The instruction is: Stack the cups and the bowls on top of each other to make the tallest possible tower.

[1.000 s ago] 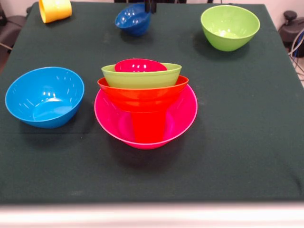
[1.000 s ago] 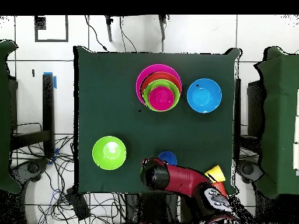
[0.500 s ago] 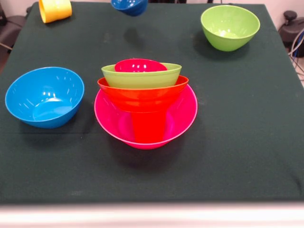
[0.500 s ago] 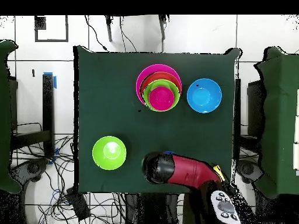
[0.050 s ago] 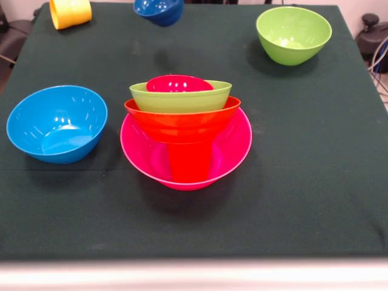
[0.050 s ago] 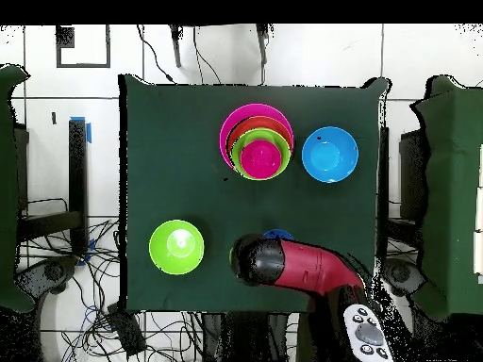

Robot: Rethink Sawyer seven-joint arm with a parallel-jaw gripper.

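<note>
Lifted off the counter (image 5: 315,182) since a second ago, the small dark blue bowl (image 5: 159,10) hangs at 12 o'clock from the tower (image 5: 185,130), presumably in my fingers, though their state I cannot tell.

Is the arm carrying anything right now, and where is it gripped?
The small dark blue bowl hangs above the table with its shadow below, so it appears lifted. The arm hides the hold in the overhead view, so the gripped part cannot be told.
</note>
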